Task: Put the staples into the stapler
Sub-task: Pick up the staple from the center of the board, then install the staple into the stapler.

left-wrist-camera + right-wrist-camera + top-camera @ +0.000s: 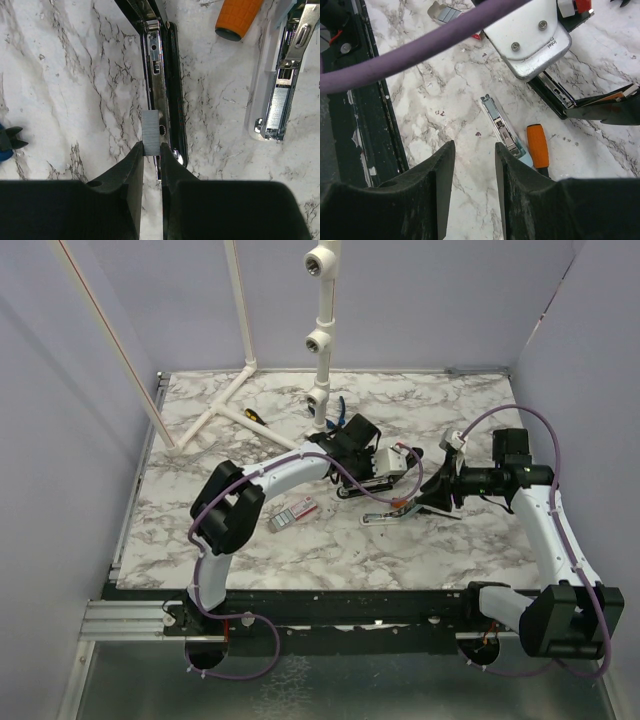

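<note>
pinching the staple strip (pixel 150 131), the left gripper (pixel 151 150) holds it over the stapler (pixel 178 95), along its metal channel, ready for loading; right gripper (pixel 474 150) hovers near the stapler, jaws apart, empty.

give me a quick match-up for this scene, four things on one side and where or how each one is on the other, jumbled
1 staple strip
2 stapler
3 orange handle
4 right tool

a open, holding nothing
b pinched in the left tool
c opened, metal channel showing
d next to the pale bar

Pairs: 1-b, 2-c, 3-d, 4-a
</note>
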Controlling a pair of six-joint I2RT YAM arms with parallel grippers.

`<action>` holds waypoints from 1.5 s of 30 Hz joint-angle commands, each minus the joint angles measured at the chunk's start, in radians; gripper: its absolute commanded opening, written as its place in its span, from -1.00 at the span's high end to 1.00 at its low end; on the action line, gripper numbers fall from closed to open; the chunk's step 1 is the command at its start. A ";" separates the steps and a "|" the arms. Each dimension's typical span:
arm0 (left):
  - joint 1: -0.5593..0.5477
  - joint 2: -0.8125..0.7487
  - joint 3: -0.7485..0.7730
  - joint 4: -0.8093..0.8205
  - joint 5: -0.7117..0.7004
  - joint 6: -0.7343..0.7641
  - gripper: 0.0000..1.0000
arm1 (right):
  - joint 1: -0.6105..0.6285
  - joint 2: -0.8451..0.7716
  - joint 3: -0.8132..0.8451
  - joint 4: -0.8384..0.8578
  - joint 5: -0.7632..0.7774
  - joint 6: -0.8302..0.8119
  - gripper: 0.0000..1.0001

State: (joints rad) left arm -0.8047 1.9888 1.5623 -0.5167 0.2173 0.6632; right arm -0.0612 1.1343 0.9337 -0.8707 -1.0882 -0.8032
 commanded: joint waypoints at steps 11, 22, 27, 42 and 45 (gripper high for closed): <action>0.033 0.088 0.129 -0.172 0.050 0.039 0.81 | -0.027 0.026 -0.002 -0.073 -0.056 -0.054 0.17; 0.047 0.124 0.197 -0.241 0.119 0.053 0.87 | -0.034 0.036 0.002 -0.092 -0.063 -0.070 0.17; 0.054 0.141 0.228 -0.270 0.147 0.052 0.91 | -0.037 0.036 0.001 -0.094 -0.064 -0.073 0.17; 0.067 0.164 0.259 -0.298 0.168 0.038 0.91 | -0.042 0.040 0.001 -0.106 -0.071 -0.086 0.17; 0.067 0.169 0.263 -0.298 0.165 0.035 0.91 | -0.043 0.041 0.001 -0.108 -0.070 -0.087 0.17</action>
State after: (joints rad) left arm -0.7399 2.1330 1.7916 -0.7959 0.3519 0.7002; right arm -0.0940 1.1671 0.9337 -0.9466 -1.1278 -0.8700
